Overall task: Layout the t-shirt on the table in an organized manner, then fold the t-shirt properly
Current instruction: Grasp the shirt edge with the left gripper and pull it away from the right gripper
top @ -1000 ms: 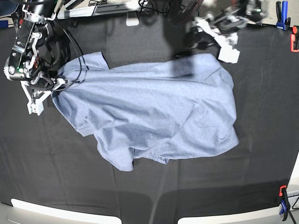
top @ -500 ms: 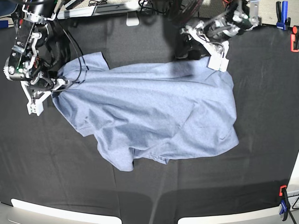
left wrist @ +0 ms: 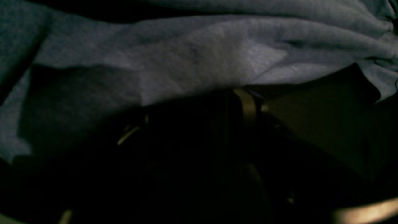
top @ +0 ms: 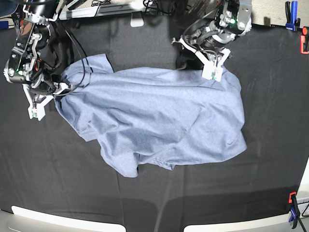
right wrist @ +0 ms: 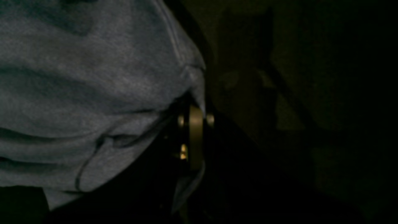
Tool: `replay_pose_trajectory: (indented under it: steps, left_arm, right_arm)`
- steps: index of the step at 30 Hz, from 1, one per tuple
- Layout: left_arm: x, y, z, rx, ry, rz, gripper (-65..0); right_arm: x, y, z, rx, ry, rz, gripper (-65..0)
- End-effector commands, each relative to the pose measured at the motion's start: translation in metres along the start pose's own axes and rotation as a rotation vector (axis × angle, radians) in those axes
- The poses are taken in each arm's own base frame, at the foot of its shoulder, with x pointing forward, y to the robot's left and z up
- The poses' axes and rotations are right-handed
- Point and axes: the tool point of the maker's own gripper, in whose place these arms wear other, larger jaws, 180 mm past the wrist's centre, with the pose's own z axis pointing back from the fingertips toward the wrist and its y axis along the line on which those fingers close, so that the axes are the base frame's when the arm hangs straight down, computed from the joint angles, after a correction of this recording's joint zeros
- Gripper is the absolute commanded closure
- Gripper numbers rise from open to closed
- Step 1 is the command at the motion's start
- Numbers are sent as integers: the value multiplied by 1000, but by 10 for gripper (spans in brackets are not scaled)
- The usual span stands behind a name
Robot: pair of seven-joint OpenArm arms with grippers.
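Note:
The light blue-grey t-shirt (top: pixel 159 116) lies crumpled and spread across the middle of the black-draped table (top: pixel 58 169), with no lettering showing. My right gripper (top: pixel 53 94) is at the shirt's left edge and is shut on a bunched piece of its hem; in the right wrist view the cloth (right wrist: pixel 93 77) is pinched at the fingers (right wrist: pixel 196 137). My left gripper (top: pixel 215 65) is low over the shirt's far right edge, jaws apart. In the dark left wrist view the shirt (left wrist: pixel 202 62) lies just ahead of a finger (left wrist: pixel 245 105).
Blue (top: pixel 291 14) and orange (top: pixel 304 41) clamps sit at the far right edge, and another clamp (top: pixel 292 208) at the near right corner. Cables and white gear (top: pixel 137 19) line the far edge. White panels (top: pixel 67 222) border the front edge.
My left arm has swung down and leftward from the far right onto the shirt's far edge. My right gripper has held its grip, shifting only slightly.

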Motion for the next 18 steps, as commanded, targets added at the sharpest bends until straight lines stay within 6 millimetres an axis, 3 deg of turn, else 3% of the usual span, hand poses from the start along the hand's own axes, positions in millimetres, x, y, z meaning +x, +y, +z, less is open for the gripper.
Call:
replay_pose_trajectory:
  steps: [1, 3, 9, 13, 18]
  left_arm:
    - [-13, 10, 2, 48, 56, -4, -183]
    - [-10, 9, 2, 47, 42, -4, 0]
    - [-12, 22, 6, 109, 79, -103, 0]
    - [-10, 52, 20, 210, 120, -260, 0]
    - [-14, 102, 44, 335, 159, -330, 0]
  right_arm:
    - [18, -5, 6, -15, -51, 12, 0]
    - [18, -5, 6, -15, -51, 12, 0]
    - [18, -5, 6, -12, -52, 19, 0]
    - [18, -4, 6, -8, -51, 28, 0]
    - [18, -5, 7, -11, -51, 30, 0]
